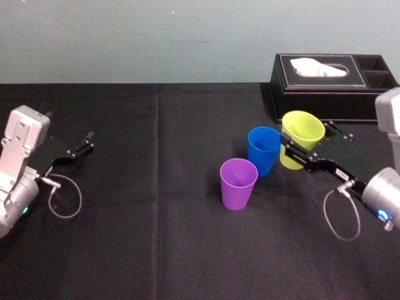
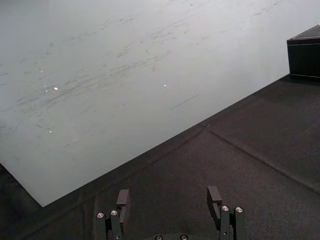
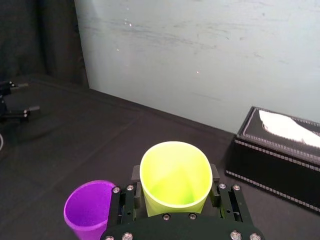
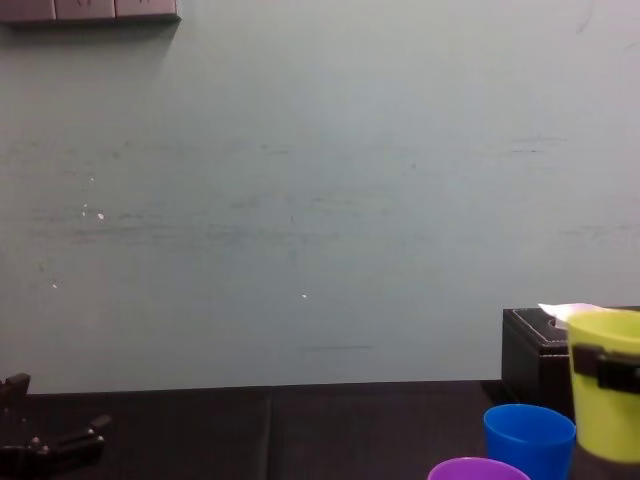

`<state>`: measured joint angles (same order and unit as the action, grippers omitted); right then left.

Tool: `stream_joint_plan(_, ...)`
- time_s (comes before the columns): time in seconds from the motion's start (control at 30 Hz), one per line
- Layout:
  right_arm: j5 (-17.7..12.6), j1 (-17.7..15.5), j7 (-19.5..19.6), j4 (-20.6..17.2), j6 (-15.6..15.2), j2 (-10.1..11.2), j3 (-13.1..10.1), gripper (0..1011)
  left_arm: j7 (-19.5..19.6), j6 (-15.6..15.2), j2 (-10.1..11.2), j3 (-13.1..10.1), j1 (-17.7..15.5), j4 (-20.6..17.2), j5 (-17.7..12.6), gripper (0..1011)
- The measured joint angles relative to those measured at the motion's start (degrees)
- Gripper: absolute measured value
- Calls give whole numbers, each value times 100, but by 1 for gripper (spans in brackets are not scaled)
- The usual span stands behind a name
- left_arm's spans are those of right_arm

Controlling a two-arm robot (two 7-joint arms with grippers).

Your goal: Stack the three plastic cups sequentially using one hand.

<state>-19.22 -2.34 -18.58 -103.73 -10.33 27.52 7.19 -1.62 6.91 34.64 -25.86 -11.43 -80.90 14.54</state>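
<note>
Right gripper [image 1: 306,147]: jaws closed on the yellow-green cup [image 1: 302,132], one on each side of its wall below the rim. The cup is upright, just right of the blue cup [image 1: 263,150]. The purple cup [image 1: 238,182] stands near, to blue's front-left. Both are upright, mouths up. The held cup's base is clear of the worktop [image 1: 156,244].

Left gripper [image 1: 78,149]: parked far left, jaws apart, holding nothing.

Handling (judged): thin plastic, light, smooth, likely slippery. The wall would flex under a hard squeeze, so grip below the rim with moderate force. Empty cups tip easily if nudged.

Surface: flat black cloth. A black tissue box [image 1: 331,81] sits behind the cups, with a pale green wall [image 1: 156,37] beyond.
</note>
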Motion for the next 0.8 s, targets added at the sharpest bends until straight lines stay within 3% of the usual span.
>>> stream_joint_plan(0.4, 80, 989, -105, 524, -227, -80, 504, 738, 0, 0, 0, 0, 0, 0, 0, 1011)
stream_joint_plan(0.8, 77, 1319, -139, 950, -99, -207, 703, 738, 0, 0, 0, 0, 0, 0, 0, 1011)
